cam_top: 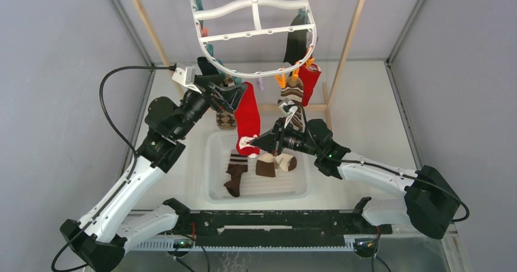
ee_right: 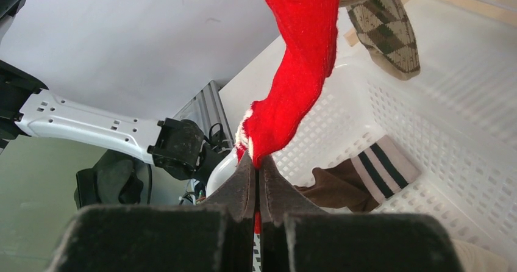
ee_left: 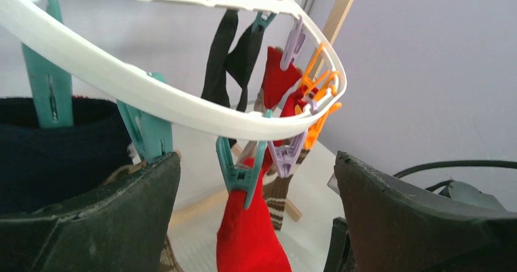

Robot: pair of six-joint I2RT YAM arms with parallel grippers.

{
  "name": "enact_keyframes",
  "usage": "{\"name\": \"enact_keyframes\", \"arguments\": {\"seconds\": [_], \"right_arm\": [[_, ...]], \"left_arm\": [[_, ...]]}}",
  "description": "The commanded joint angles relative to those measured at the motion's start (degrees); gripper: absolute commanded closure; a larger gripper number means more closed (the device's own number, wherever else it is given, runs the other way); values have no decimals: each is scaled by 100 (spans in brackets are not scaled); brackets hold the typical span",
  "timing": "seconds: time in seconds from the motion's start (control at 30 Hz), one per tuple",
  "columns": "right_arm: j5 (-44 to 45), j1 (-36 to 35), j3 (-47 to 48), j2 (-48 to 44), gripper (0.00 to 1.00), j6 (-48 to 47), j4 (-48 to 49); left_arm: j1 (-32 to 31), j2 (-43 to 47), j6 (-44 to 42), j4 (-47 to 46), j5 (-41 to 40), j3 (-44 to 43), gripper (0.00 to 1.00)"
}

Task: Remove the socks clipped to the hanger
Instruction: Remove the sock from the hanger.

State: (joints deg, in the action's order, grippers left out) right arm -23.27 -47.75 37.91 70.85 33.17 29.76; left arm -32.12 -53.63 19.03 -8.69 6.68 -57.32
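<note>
Right gripper (ee_right: 257, 173) clamped on red sock (ee_right: 292, 89) toe — sock hangs from teal clip (ee_left: 241, 174) on hanger (ee_left: 152, 95); left gripper (ee_left: 256, 162) wide open, flanking that clip.

Hanger (ee_left: 183, 104): white
Clips (ee_left: 241, 174): teal, orange, lilac
Long sock (ee_right: 299, 71): red, white marks near my fingers
My fingers (ee_right: 241, 189): black
Basket (ee_right: 427, 113): white
Sock in basket (ee_right: 366, 174): brown, beige cuff with dark stripes
Hanging sock (ee_right: 390, 34): tan and dark argyle
</note>
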Motion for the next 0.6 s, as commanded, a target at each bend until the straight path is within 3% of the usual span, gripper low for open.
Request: {"name": "enact_keyframes", "arguments": {"seconds": [0.0,0.33,0.57], "right_arm": [[50,-65,239,-10,100,-120,159],[120,-129,230,-67,100,-153,40],[147,-192,234,-19,100,-162,79]], "left_arm": [[166,22,-8,-705,268,144,0],[492,82,-61,-770,1077,134,2],[523,178,-163,-583,1453,158,24]]}}
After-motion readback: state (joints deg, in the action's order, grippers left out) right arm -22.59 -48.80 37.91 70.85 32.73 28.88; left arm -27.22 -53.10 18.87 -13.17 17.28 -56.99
